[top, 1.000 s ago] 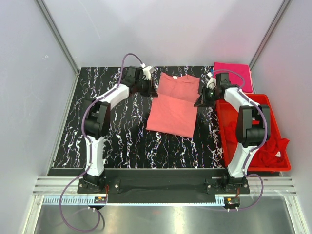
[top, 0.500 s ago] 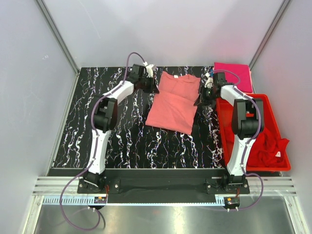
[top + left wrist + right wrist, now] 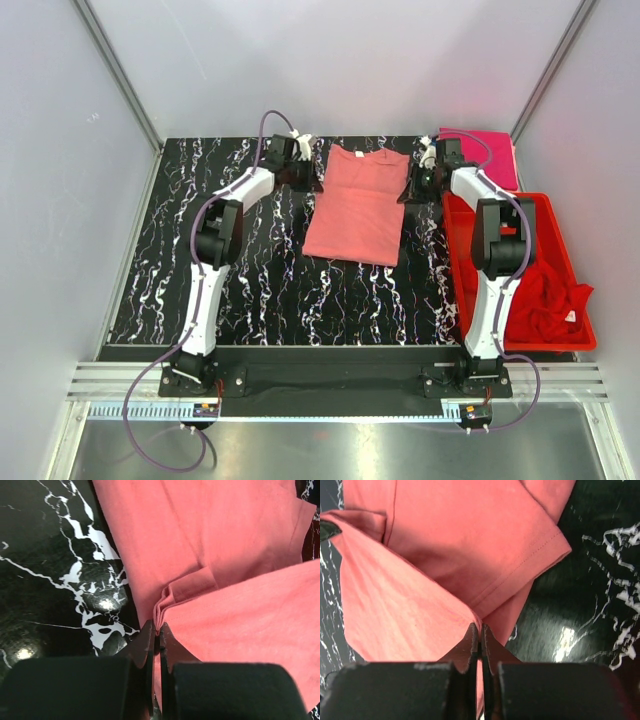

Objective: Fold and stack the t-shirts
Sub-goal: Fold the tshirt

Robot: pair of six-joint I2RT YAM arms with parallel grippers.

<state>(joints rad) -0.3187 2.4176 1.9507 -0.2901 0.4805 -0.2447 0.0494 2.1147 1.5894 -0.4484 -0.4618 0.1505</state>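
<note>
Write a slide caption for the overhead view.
Left gripper and right gripper pinch a salmon-pink t-shirt mid-fold on the black marbled table.

A black, white-veined marble table (image 3: 260, 290) stands between pale grey walls (image 3: 350, 60); an aluminium rail (image 3: 110, 382) runs along its near edge.

Bright, even overhead light; top view sharp, shadows faint. Wrist views: glare spots on glossy table (image 3: 60, 580), tee (image 3: 225, 555) evenly lit, near foreground dark and soft.

The black marbled bench (image 3: 250, 270) bears a salmon-pink t-shirt (image 3: 358, 210) centrally, a magenta-pink t-shirt (image 3: 490, 150) far right, and a red bin (image 3: 522, 345) along its right edge.
</note>
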